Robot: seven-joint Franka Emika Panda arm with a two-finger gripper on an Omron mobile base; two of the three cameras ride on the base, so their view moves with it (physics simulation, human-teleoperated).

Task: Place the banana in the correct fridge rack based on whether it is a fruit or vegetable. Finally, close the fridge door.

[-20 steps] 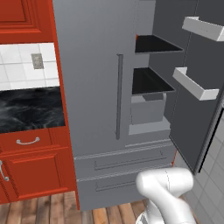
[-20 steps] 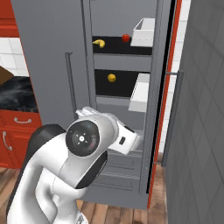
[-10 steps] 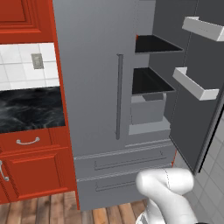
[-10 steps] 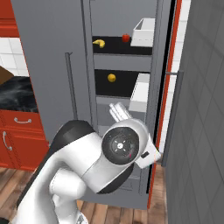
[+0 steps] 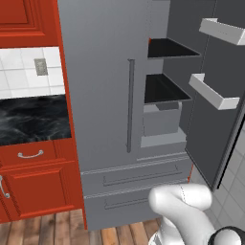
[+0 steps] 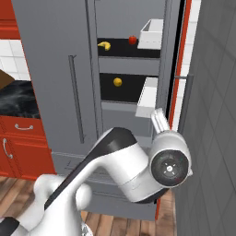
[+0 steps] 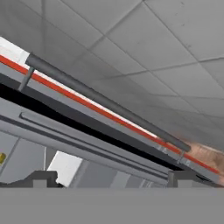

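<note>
1. Your two-finger gripper (image 7: 112, 178) stood with its jaws spread wide and nothing between them; in the hand view the two dark fingertips (image 7: 40, 178) sat far apart at the bottom, looking at the long dark bar handle (image 7: 105, 103) of the open grey fridge door (image 6: 209, 92).
2. In the right base view, starting at the left, the small curved yellow banana (image 6: 104, 44) already lay on the flat black upper fridge rack (image 6: 124, 48), with the small red round fruit (image 6: 132, 40) just beside it to its right. You could judge the placing done.
3. Below it, the small round yellow fruit (image 6: 118, 82) sat on the lower black shelf (image 6: 126, 90).
4. Further right, your white hand stood low, in front of the fridge opening, near the door's inner edge.
5. The next move turned on that door: its handle ran upright along the door, up and to the right of your hand, with the grey tiled wall beyond it.
6. You likely had to push the door leftward to shut it.
</note>
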